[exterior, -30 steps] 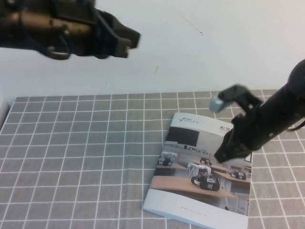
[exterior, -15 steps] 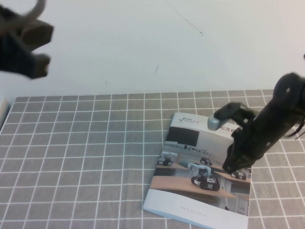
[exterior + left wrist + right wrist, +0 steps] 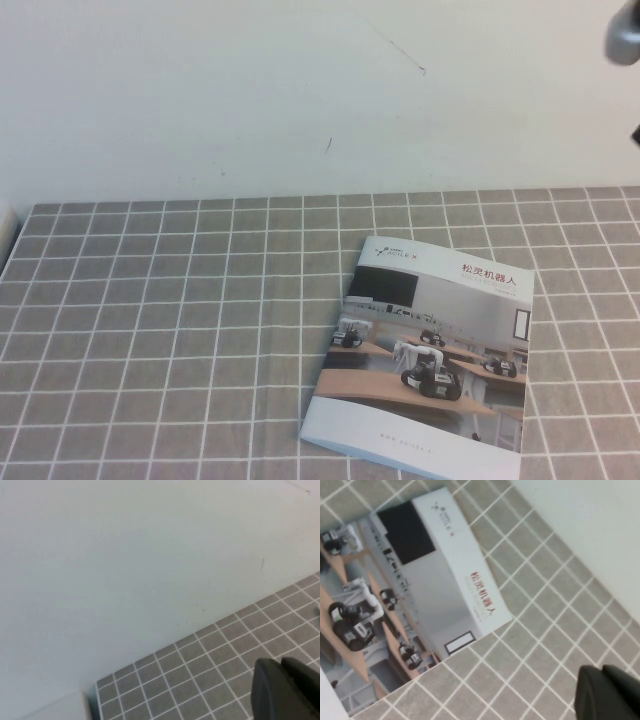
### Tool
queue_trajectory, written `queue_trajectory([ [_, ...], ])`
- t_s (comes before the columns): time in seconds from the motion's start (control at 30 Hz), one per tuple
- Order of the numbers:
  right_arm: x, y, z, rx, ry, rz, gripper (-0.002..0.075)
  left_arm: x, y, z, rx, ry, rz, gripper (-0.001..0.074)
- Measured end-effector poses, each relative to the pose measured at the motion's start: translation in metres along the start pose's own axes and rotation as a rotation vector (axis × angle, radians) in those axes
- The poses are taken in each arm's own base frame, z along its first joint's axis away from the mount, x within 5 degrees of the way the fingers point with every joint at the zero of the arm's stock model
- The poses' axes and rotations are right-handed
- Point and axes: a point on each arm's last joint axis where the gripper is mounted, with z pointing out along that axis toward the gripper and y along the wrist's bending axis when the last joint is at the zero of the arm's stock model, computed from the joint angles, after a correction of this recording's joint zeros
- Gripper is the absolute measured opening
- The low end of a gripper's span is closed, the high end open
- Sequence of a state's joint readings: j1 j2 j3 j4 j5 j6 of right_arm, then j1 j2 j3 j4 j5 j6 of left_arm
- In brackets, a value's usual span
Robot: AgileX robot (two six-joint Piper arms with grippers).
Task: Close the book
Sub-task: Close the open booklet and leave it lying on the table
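As the book (image 3: 430, 345) lies shut on grid cloth (image 3: 150, 300), left gripper (image 3: 287, 690), right gripper (image 3: 607, 692) hover aloft — jaws closed

A counter (image 3: 150, 330), surfaced in grey squares parted by white lines, is seen across the lower half of the high view. Its far edge is met by a plain white wall (image 3: 250, 90). A thin dark scratch (image 3: 396, 47) is seen on the wall at the upper middle of the frame, and a small dark mark (image 3: 327, 146) below it. A pale edge (image 3: 6, 225) is glimpsed at the far left, beside the counter. The scene is lit softly and evenly.
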State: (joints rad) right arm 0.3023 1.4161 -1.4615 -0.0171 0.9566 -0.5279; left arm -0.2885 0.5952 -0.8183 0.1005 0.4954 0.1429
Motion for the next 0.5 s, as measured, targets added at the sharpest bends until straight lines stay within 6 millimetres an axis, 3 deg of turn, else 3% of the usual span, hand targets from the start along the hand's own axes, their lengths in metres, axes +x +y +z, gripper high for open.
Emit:
queue_trajectory([
  [0.17, 0.022, 0.011, -0.056, 0.060, -0.071, 0.022, -0.0003, 0.041, -0.007, -0.018, -0.047, -0.095, 0.022, -0.0004],
  [0.33, 0.065, 0.036, -0.070, 0.048, -0.052, 0.043, -0.0003, 0.079, -0.017, -0.029, -0.050, -0.176, -0.024, -0.0004],
  [0.5, 0.114, 0.070, -0.069, 0.008, -0.083, 0.093, -0.0003, 0.116, -0.027, -0.024, -0.030, -0.131, -0.091, -0.0004],
])
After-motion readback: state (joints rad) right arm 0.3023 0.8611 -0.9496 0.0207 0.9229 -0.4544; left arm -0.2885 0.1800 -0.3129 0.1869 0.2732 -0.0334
